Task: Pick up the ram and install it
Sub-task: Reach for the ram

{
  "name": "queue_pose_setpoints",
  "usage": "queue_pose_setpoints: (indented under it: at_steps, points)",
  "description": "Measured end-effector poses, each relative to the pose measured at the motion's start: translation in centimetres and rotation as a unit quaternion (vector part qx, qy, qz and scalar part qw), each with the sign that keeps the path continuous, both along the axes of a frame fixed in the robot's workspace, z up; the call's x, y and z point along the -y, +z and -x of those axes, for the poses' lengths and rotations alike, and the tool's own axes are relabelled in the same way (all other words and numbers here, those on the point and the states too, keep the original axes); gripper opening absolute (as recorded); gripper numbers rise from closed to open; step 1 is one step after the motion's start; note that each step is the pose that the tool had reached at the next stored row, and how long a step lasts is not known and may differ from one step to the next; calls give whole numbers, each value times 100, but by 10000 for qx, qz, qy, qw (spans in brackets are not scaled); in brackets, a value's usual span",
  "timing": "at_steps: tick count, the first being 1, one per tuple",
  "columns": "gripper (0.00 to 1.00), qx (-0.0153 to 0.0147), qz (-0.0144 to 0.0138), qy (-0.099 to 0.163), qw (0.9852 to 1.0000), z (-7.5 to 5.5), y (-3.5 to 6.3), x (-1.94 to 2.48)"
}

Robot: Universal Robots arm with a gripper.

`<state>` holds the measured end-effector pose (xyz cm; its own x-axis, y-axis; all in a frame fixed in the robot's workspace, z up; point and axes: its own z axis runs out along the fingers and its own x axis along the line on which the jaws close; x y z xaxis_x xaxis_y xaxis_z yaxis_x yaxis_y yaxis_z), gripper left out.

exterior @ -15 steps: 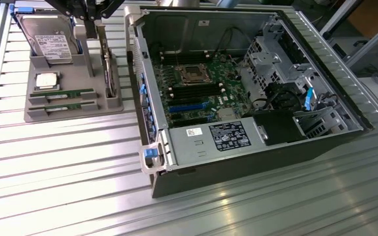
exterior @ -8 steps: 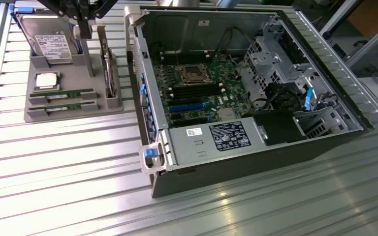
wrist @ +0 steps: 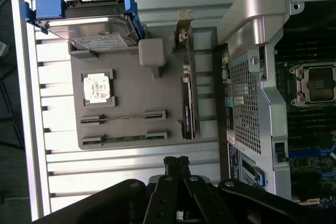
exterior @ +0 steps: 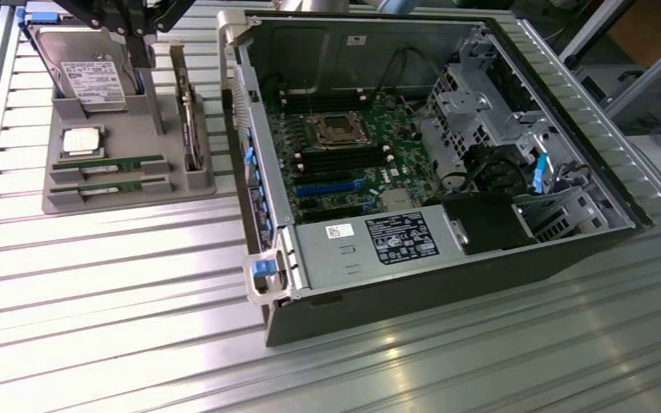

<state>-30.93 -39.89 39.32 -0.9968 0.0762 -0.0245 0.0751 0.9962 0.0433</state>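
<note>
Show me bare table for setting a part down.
Bare table lies nearer the camera than the grey tray, on the exterior view's left of the computer case, and in front of the case. The tray and the case's inside are crowded.

Wrist view: the gripper [wrist: 177,162] body runs out of frame, and so does the computer case [wrist: 252,103], so most of its board isn't visible. Exterior view: the gripper's black links get chopped by the far edge and cover a strip of the hard drive [exterior: 83,77]. The 2 ram sticks [exterior: 109,163] sit sunk in the tray [exterior: 124,200] slots, so labels and chips can't be made out. The power supply sticker [exterior: 398,238] text is too tiny to read.
</note>
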Motion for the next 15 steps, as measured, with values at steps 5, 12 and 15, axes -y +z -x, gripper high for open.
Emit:
queue_pose_setpoints:
  at_steps: [5, 12, 15]
  points:
    - [11, 0, 0, 0, 10000, 28, 0, 0]
    - [11, 0, 0, 0, 10000, 70, -2, 0]
    - [11, 0, 1, 0, 10000, 92, -2, 0]
